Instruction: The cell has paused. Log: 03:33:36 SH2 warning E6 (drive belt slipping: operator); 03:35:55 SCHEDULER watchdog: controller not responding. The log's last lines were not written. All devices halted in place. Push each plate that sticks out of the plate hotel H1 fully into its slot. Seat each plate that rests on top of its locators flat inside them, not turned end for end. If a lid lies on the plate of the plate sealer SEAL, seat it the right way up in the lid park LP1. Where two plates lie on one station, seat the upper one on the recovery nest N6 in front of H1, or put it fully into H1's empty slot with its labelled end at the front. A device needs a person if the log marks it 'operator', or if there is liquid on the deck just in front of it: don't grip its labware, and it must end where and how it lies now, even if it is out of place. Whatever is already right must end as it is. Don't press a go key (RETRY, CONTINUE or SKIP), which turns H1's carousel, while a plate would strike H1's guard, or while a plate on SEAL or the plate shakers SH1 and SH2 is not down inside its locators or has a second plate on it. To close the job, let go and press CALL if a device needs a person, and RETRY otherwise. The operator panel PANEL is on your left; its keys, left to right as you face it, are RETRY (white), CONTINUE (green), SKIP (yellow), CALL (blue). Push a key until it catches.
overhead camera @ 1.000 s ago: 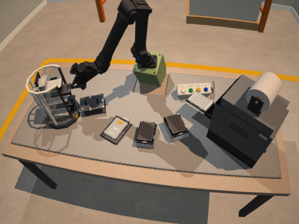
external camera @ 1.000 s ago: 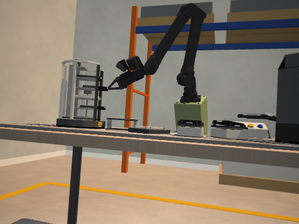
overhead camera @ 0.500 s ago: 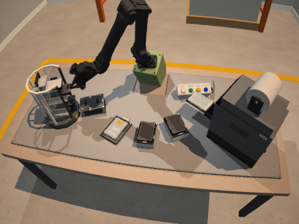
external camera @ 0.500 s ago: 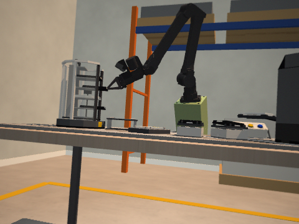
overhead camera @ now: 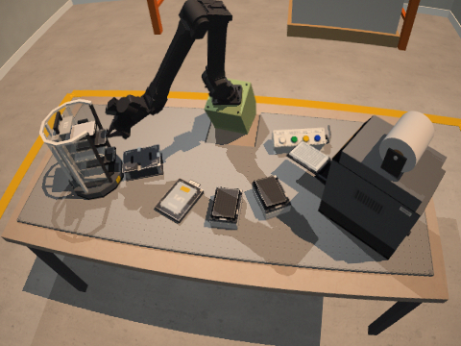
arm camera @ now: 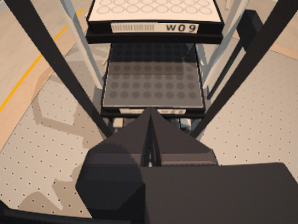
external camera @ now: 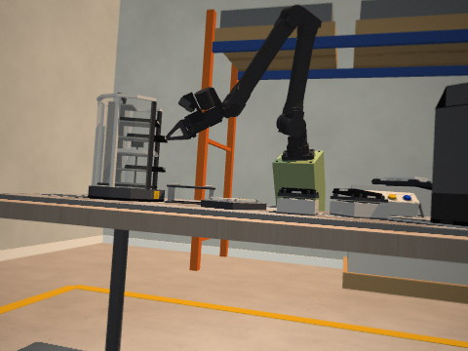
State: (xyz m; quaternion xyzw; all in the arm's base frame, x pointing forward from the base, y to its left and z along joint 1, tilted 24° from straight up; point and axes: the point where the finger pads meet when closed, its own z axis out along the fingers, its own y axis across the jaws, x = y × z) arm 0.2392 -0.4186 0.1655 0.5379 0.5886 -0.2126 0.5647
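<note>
My gripper point(overhead camera: 126, 136) point(external camera: 167, 139) point(arm camera: 150, 113) is shut and empty, its tips at the front edge of a dark-welled plate point(external camera: 160, 138) point(arm camera: 150, 90) in the hotel H1 point(overhead camera: 88, 188) point(external camera: 124, 192); contact is unclear. White plate W09 point(arm camera: 155, 11) is above it. A lower plate point(external camera: 158, 170) also reaches past the hotel's posts. Nest N6 point(overhead camera: 143, 166) point(external camera: 191, 186) holds no plate. Dark plates lie on two shakers: one point(overhead camera: 227, 203) point(external camera: 297, 192) looks level, the other point(overhead camera: 271, 190) point(external camera: 358, 193) looks tilted. A white plate point(overhead camera: 309, 156) lies at the sealer. The panel point(overhead camera: 300, 138) is beside it.
The flat lid park point(overhead camera: 179, 199) point(external camera: 234, 205) lies between N6 and the shakers; a clear lid seems to lie on it. The black sealer point(overhead camera: 370, 202) point(external camera: 450, 161) with a white roll point(overhead camera: 408, 139) stands at the right. H1's posts stand on both sides of my fingers.
</note>
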